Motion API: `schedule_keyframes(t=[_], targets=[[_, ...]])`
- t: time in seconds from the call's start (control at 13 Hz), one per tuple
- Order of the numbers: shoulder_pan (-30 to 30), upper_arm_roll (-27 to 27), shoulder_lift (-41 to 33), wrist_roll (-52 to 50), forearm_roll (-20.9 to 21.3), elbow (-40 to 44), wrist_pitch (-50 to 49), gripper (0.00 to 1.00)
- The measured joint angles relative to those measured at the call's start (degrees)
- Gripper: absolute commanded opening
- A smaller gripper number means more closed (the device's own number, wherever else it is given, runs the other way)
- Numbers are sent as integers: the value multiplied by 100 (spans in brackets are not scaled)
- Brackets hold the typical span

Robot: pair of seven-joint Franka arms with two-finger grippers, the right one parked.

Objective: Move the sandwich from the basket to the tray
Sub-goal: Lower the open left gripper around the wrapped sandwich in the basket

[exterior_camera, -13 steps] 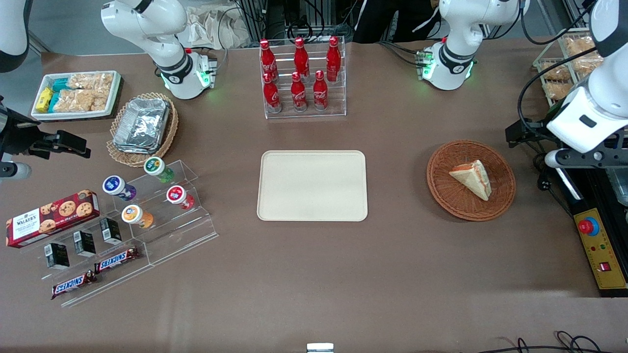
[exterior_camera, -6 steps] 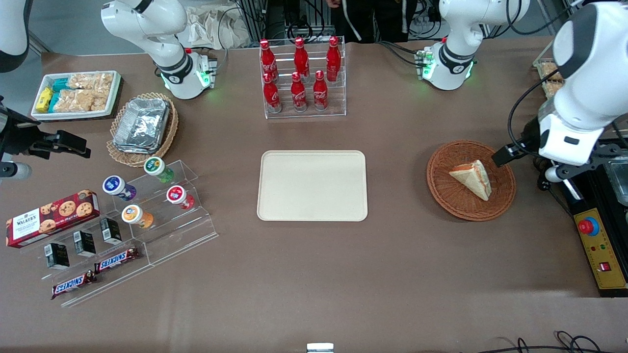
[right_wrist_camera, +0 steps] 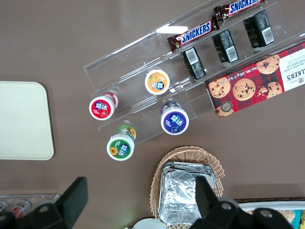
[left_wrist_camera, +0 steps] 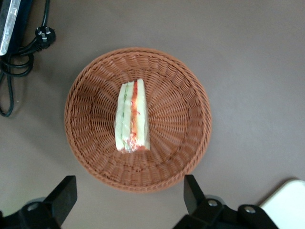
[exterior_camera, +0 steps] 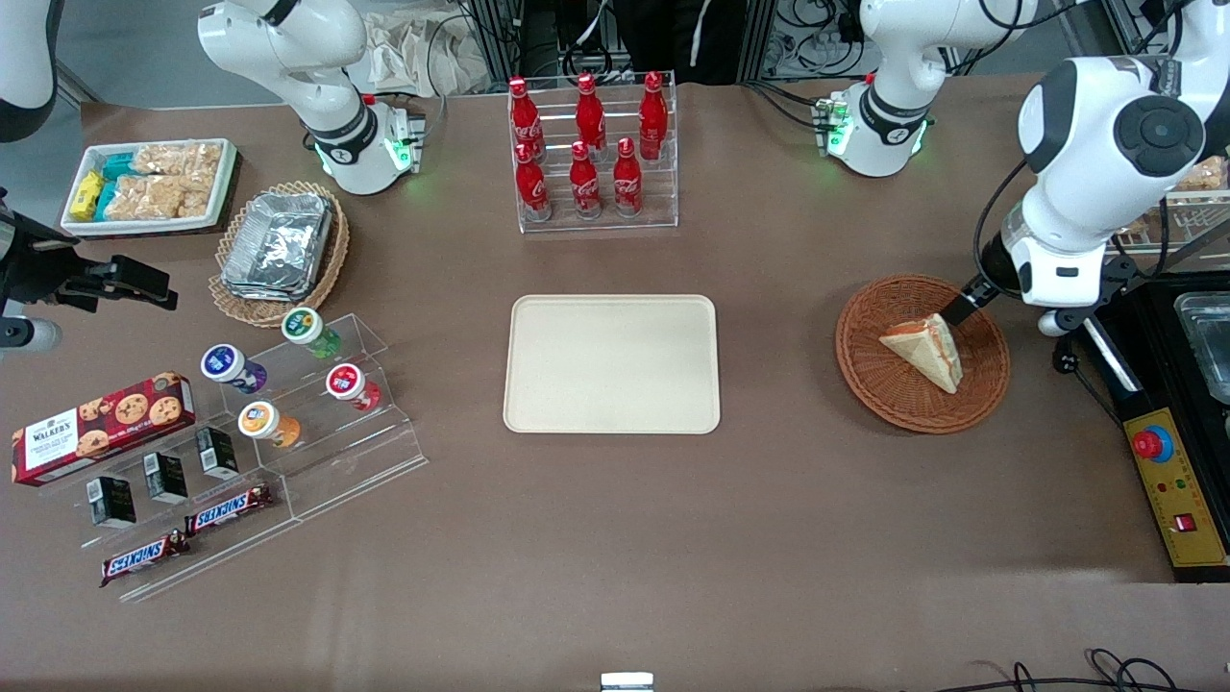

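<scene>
Counted on the counter: six cola bottles point(exterior_camera: 588, 144), four yogurt cups point(exterior_camera: 288, 375), two Snickers bars point(exterior_camera: 187, 538), three small black boxes point(exterior_camera: 165, 478), one sandwich point(exterior_camera: 924, 348)

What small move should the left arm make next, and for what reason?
Probably lower the pincer straight down toward the sandwich. It hangs open above the basket near its rim, holding nothing. The sandwich lies in the basket's middle, and the tray holds nothing yet. Shifting the pincer slightly over the wedge first would likely help its fingers straddle the bread.
</scene>
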Motion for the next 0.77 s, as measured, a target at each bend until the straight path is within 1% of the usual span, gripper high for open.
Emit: schedule_keyframes(t=[0.23, 0.38, 0.77], targets=[[43, 10, 7, -514, 0, -695, 920, 100], [53, 8, 60, -787, 0, -1024, 1359, 100], [244, 75, 424, -898, 0, -1554, 2362, 100]])
